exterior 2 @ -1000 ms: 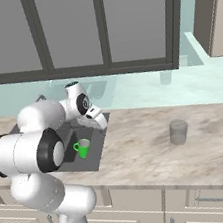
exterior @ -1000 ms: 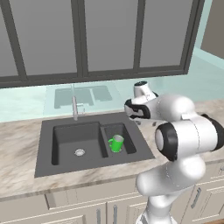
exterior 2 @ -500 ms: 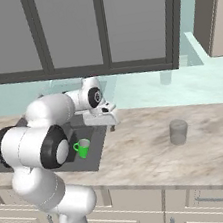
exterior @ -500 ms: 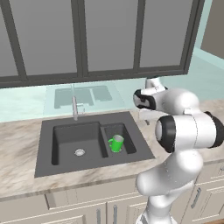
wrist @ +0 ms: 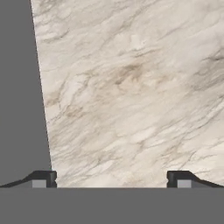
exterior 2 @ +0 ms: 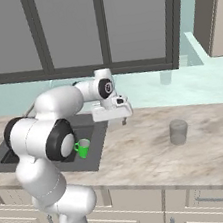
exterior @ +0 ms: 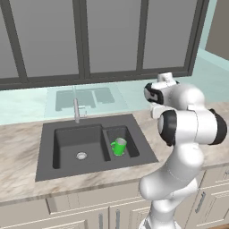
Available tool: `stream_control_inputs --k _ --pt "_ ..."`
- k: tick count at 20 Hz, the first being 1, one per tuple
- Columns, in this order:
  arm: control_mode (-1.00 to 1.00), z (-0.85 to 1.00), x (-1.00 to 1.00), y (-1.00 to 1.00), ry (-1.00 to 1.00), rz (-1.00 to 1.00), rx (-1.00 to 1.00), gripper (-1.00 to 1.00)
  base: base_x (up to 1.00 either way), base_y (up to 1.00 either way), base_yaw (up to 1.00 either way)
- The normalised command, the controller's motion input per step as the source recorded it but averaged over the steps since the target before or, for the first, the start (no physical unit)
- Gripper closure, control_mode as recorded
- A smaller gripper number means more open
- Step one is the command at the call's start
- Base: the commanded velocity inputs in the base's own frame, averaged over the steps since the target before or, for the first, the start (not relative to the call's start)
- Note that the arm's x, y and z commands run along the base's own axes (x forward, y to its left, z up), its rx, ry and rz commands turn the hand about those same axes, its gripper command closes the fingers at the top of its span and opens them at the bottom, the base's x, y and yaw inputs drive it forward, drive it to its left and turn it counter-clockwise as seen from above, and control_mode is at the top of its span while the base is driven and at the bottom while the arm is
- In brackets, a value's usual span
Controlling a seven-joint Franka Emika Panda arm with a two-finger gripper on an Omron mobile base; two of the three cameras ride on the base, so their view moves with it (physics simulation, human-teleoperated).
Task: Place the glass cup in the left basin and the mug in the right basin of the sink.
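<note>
The marble counter (exterior 2: 156, 157) carries the glass cup (exterior 2: 178, 132), upright, well right of the sink (exterior: 47, 167).

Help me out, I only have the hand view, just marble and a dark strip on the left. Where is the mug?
Observer: The mug sits in the right basin, the narrower one.
Operator: And the glass cup?
Observer: The glass cup stands upright on the counter, well off to the sink's right.
Operator: Is the gripper near it?
Observer: No, the gripper hangs above the counter just past the sink's edge, jaws wide open and empty.
</note>
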Motion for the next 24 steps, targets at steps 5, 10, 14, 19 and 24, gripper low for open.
stream_control_inputs --k 5,10,14,19,24 --pt "-1.0 0.02 0.0 -0.41 -0.03 0.26 0.11 -1.0 0.0 0.0 0.0" --pt "-1.0 -0.01 -0.04 -0.39 -0.16 0.19 0.14 -1.0 0.0 0.0 0.0" --pt "-1.0 -0.02 0.02 -0.37 -0.11 0.11 0.14 -1.0 0.0 0.0 0.0" --pt "-1.0 0.0 0.07 -0.36 0.0 0.02 0.1 -1.0 0.0 0.0 0.0" --pt "-1.0 0.0 0.1 -0.26 0.0 0.0 0.09 -1.0 0.0 0.0 0.0"
